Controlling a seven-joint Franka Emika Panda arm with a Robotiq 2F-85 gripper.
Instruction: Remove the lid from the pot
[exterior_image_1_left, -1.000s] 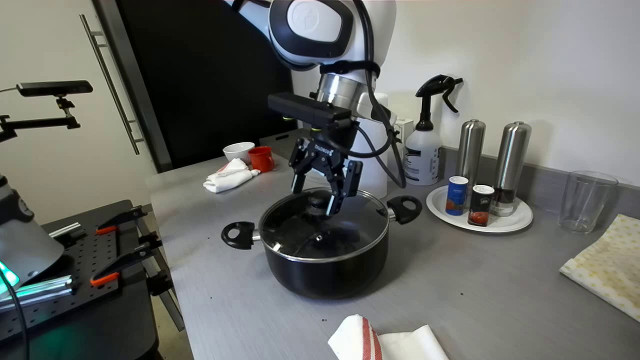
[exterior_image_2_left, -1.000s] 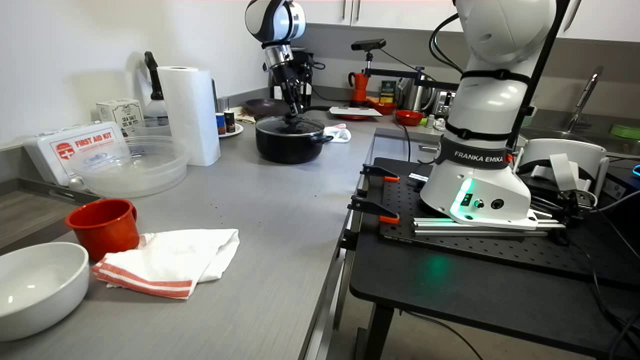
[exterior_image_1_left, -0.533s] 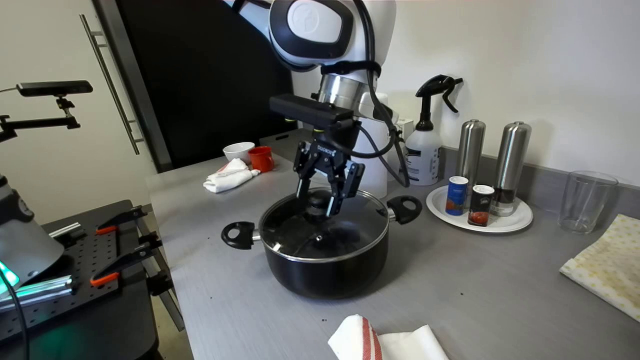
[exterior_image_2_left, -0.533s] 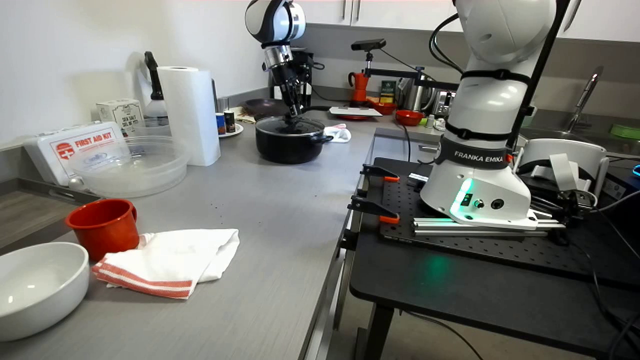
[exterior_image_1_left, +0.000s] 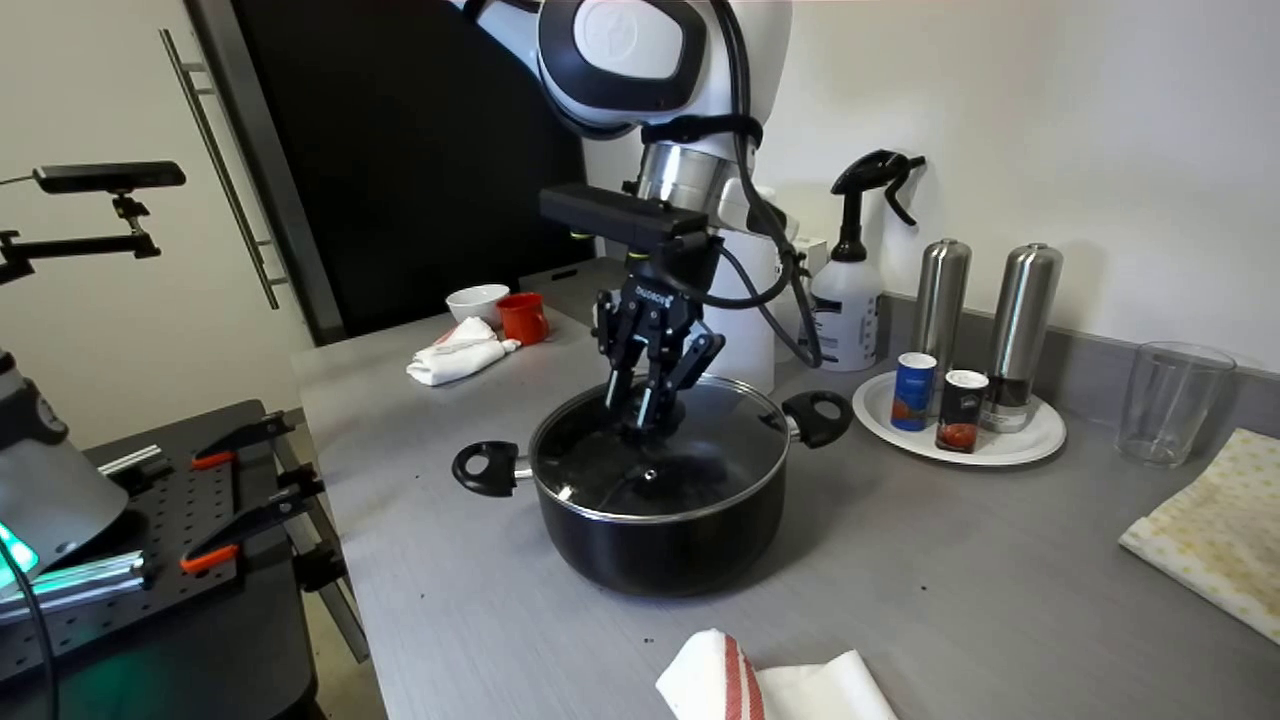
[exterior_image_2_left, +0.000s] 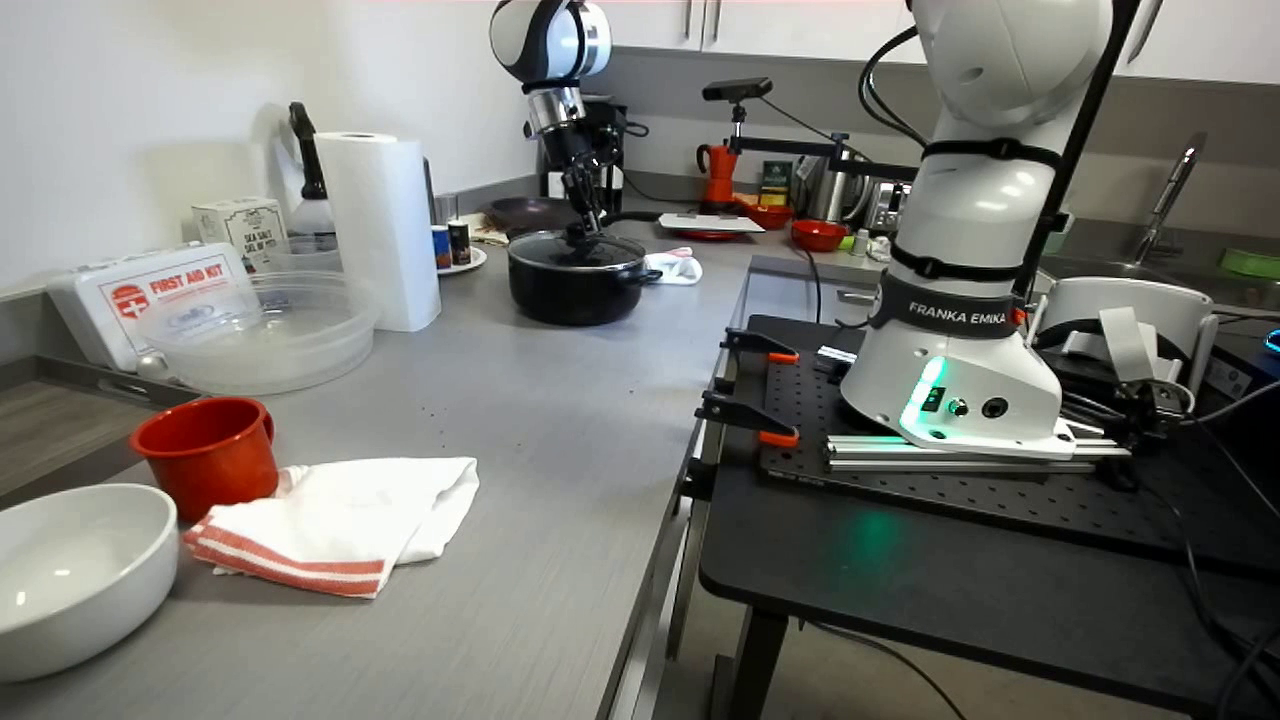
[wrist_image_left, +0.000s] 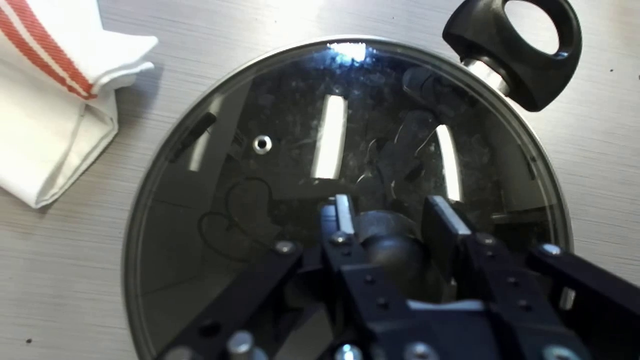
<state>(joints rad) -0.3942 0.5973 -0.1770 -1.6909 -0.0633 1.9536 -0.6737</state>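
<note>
Both pot (exterior_image_1_left: 665, 555) and metal-rimmed glass lid (exterior_image_1_left: 690, 465) have slid slightly right in an exterior view, the lid resting on the pot, and the claw (exterior_image_1_left: 630, 412) has narrowed, pinching the dark knob (wrist_image_left: 387, 235), blurred in the wrist view. That view shows smooth, shiny glass and one looped black handle (wrist_image_left: 520, 70), the lid partly cut off. An exterior view shows the white paper roll (exterior_image_2_left: 382, 235) almost whole; elsewhere the arm (exterior_image_1_left: 640, 90) partly hides it.

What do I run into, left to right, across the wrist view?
Red-striped white cloth → small metal-ringed hole → dark lid knob → black pot handle. Left out because they overlap these: glass lid, tool.
</note>
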